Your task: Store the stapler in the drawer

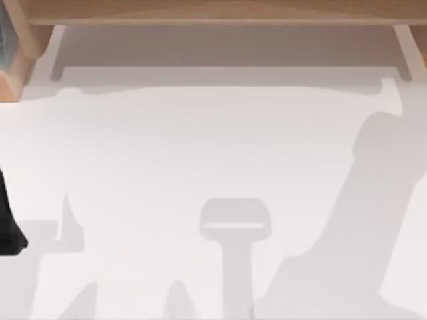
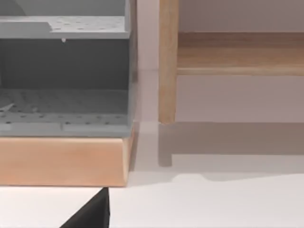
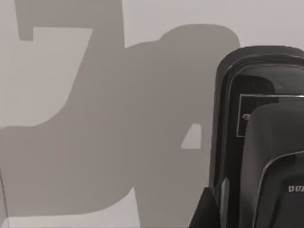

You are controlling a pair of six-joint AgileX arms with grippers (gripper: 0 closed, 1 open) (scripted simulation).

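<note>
Black, glossy stapler [image 3: 259, 137] was seen close in the right wrist view; whether jaws were shut cannot be told. Grasping is judged next.

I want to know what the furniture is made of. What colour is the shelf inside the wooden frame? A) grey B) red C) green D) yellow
A: in the left wrist view the shelf is grey with small holes, set above a light wooden frame.
</note>
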